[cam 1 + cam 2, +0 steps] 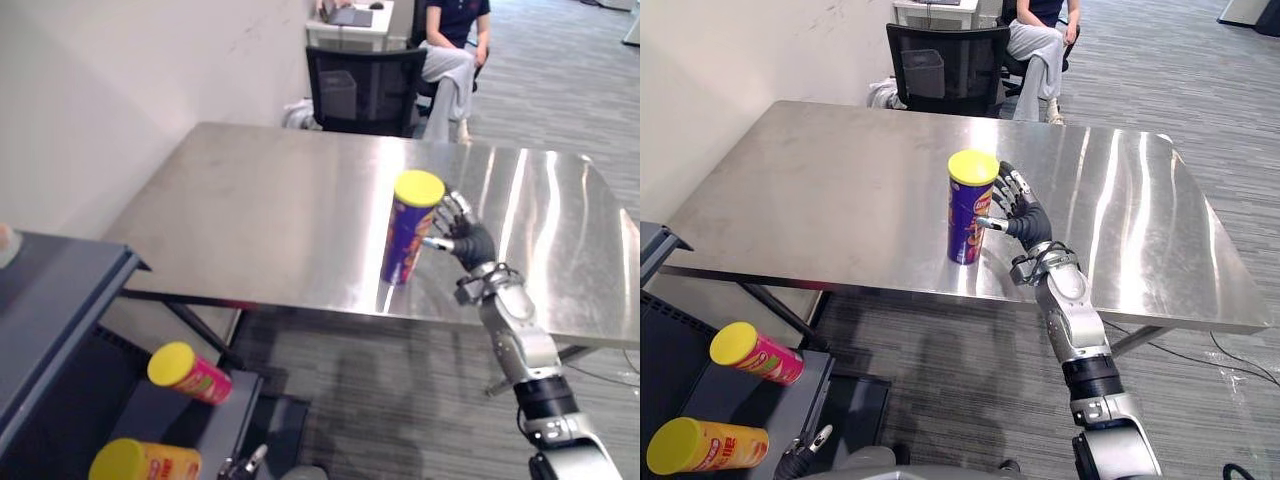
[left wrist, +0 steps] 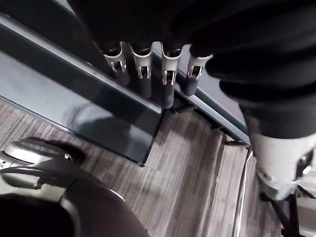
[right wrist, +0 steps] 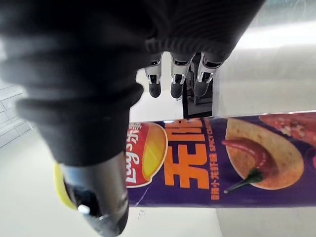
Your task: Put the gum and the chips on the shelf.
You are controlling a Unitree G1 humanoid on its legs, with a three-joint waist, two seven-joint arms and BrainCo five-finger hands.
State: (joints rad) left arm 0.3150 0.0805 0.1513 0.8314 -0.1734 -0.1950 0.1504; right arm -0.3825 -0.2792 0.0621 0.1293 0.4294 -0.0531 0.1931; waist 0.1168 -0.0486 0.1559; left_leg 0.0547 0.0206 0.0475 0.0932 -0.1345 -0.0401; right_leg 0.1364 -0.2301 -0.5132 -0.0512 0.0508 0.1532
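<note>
Orange chips can [image 1: 705,446] and pink chips can [image 1: 758,354] lie nearest on the low dark shelf [image 1: 790,405], the left hand [image 2: 168,84] hangs by the shelf edge with straight fingers, and farther the purple chips can [image 1: 968,215] stands upright near the front edge of the steel counter [image 1: 840,200], the right hand [image 1: 1028,228] just beside it, fingers wide.

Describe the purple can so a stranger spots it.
On the steel table, near its front edge, stands the purple can, upright, yellow-lidded, by the right hand. The pink can and orange can lie on the dark shelf.
</note>
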